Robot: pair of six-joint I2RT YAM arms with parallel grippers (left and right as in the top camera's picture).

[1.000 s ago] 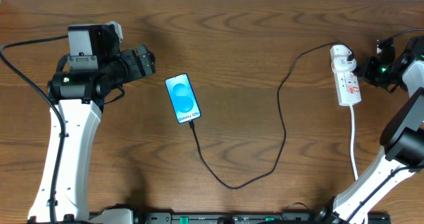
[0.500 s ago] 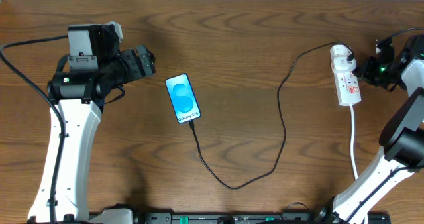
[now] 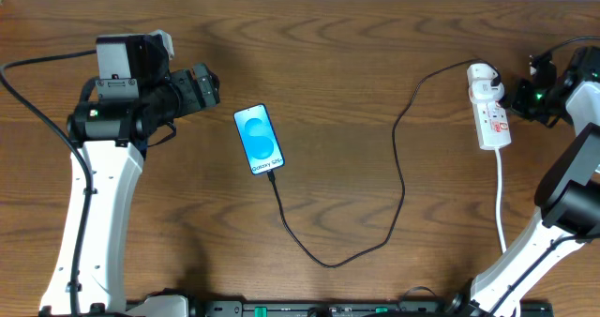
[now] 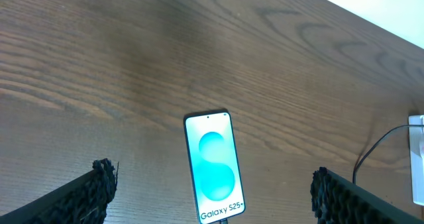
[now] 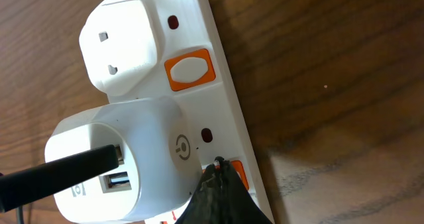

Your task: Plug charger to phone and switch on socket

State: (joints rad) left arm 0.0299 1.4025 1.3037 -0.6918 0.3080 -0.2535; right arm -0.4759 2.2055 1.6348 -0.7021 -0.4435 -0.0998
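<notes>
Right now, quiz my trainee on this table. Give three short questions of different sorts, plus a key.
1. True or false: the charger cable is plugged into the Galaxy S25 phone.
2. The right claw has its tip at: A the phone, B an orange switch on the power strip, C bare wood.
3. Fill in: the left claw is ____ (open or shut).
Key: 1 true; 2 B; 3 open.
</notes>
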